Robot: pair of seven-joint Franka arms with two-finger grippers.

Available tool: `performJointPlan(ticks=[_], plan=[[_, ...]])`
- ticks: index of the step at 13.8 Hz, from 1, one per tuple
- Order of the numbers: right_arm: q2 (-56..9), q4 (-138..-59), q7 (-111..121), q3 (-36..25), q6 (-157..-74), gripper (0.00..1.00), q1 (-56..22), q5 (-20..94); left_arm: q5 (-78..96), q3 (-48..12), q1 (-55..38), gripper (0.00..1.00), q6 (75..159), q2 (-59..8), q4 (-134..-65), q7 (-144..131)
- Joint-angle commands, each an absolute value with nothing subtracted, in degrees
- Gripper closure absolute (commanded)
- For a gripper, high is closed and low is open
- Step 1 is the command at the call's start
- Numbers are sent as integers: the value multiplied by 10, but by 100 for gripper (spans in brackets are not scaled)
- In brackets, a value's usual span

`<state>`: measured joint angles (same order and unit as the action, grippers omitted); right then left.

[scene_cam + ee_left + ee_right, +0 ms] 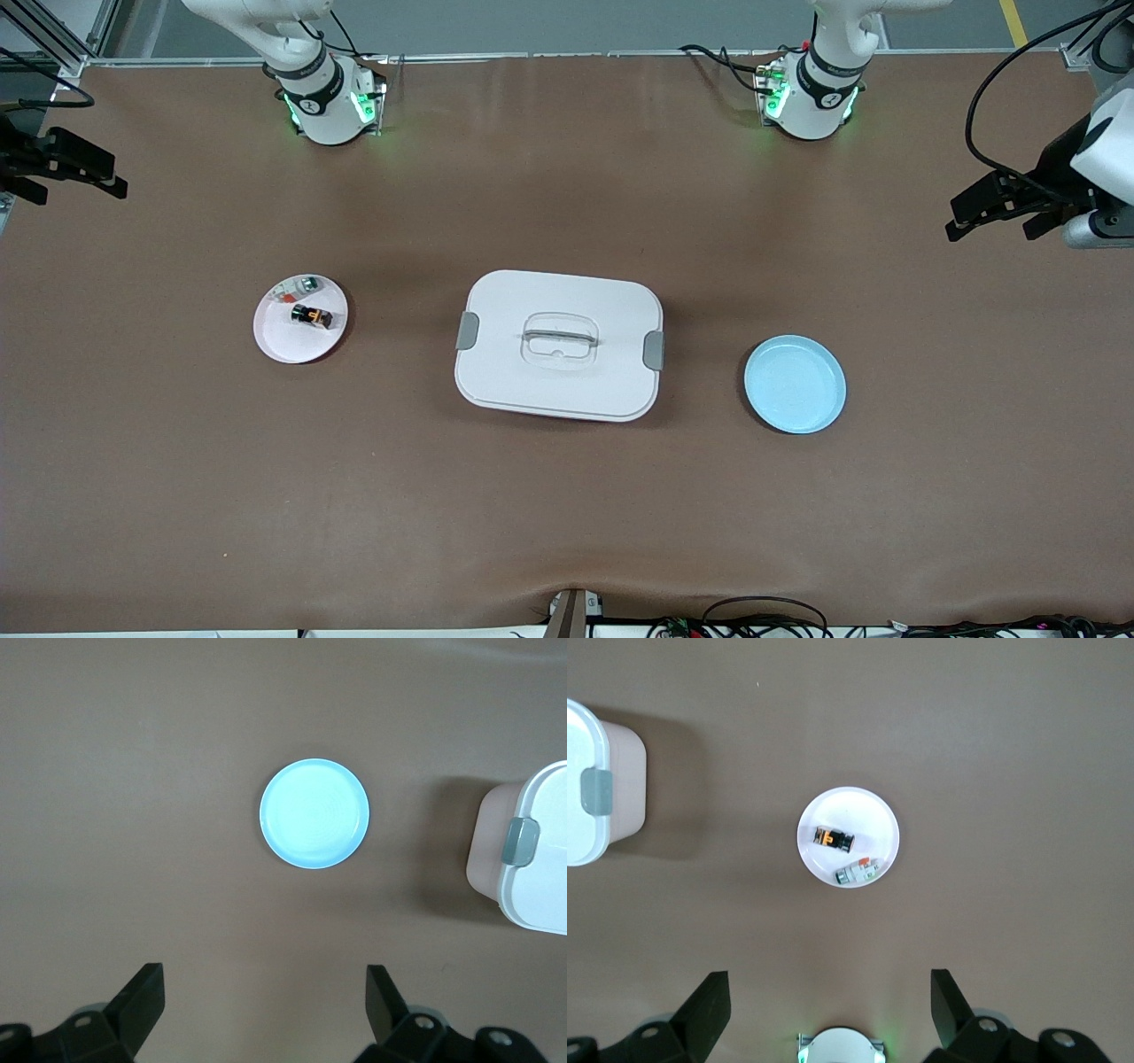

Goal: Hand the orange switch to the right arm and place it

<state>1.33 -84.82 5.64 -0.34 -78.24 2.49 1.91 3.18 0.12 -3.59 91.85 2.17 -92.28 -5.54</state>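
Note:
The orange switch (312, 315), a tiny black block with an orange face, lies on a small white plate (279, 341) toward the right arm's end of the table. In the right wrist view the orange switch (834, 839) sits on that plate (859, 815) beside a whitish part (859, 872). My right gripper (75, 182) hangs open and empty high over the right arm's end of the table, its gap (831, 992) clear. My left gripper (988, 221) hangs open and empty high over the left arm's end, looking down with nothing between its fingers (266, 992).
A white lidded box (558, 346) with grey clasps and a clear handle stands mid-table. A light blue plate (795, 384) lies bare toward the left arm's end, seen below the left wrist (314, 813). The whitish part (297, 287) shares the white plate.

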Motion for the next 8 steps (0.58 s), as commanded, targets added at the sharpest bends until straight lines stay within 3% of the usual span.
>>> performJointPlan(ticks=[1, 8], plan=[[24, -851, 54, -4, -807, 0, 21, 16, 21, 0, -34, 0, 906, 20, -912, -52], [25, -851, 54, -5, -817, 0, 25, 17, 21, 0, -34, 0, 906, 20, -915, -50]])
